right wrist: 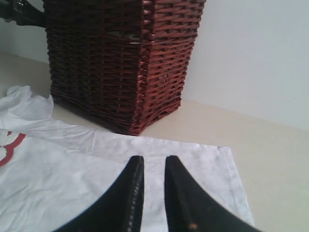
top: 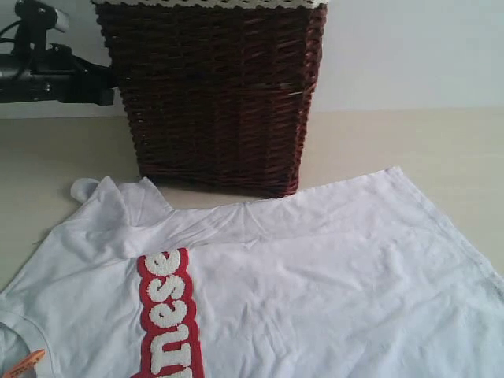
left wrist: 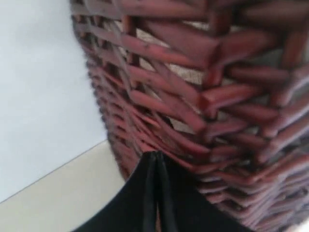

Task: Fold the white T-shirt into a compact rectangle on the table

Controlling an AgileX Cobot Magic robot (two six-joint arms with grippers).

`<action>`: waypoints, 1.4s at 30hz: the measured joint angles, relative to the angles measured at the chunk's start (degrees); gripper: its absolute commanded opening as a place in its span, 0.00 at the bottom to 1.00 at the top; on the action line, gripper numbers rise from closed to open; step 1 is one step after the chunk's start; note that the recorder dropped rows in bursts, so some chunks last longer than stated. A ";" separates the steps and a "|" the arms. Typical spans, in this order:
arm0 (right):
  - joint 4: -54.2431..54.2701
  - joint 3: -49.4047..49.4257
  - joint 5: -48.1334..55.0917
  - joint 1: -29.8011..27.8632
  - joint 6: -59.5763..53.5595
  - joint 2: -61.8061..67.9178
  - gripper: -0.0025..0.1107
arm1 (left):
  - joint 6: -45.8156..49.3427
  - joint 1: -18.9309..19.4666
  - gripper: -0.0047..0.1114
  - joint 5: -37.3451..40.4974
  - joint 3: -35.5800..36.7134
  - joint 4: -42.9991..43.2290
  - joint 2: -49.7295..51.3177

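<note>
White T-shirt lies spread across the lower frame on the bench, before a wicker basket. Left hand is closed beside the basket; right hand is narrowly parted, empty, above the shirt.

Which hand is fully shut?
The left hand, closed with no gap, right by the basket; the right hand shows a clear gap.

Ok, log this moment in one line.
white T-shirt spread wrinkled on table | left end effector shut, beside basket | right end effector open, empty, over T-shirt
</note>
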 measured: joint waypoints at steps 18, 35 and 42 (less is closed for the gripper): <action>0.00 0.00 0.00 0.00 0.00 0.00 0.17 | -5.50 -6.60 0.04 -6.46 0.00 0.71 -1.33; 0.00 0.00 0.00 0.00 0.00 0.00 0.17 | -15.81 -4.99 0.04 -5.24 9.77 21.69 3.05; 0.00 0.00 0.00 0.00 0.00 0.00 0.17 | -15.03 -4.99 0.04 -5.24 9.77 24.25 4.49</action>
